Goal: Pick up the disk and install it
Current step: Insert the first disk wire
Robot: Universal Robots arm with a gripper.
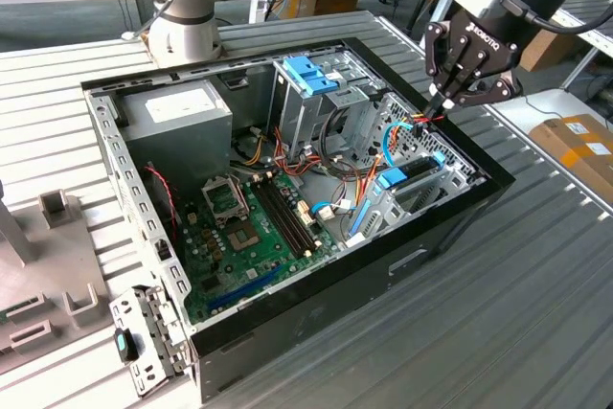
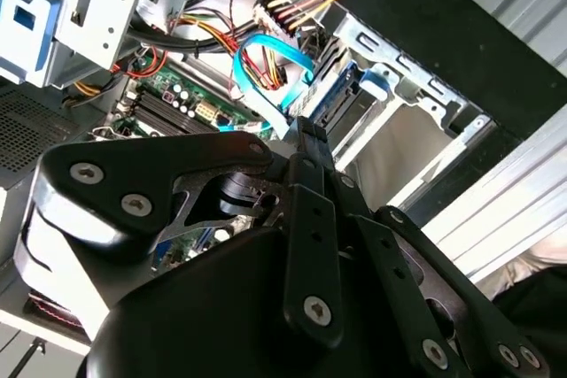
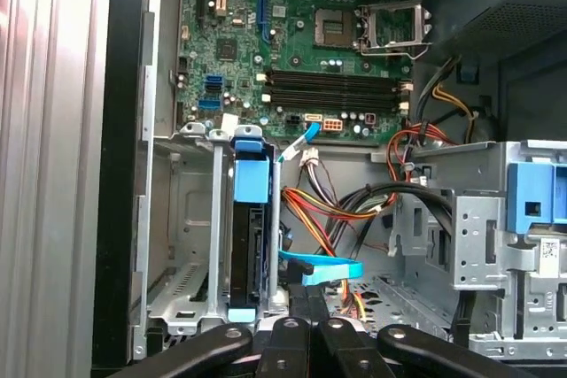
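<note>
The gripper [image 1: 441,107], pinched shut on nothing visible, hovers just above one end of the drive bay [image 3: 177,219], inside which the disk [image 3: 248,245] stands on edge, its long edge running toward the gripper.

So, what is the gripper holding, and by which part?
Not the disk, which stands in its cage. The gripper's jaws are shut beside the blue cable; whether they pinch it cannot be told.
</note>
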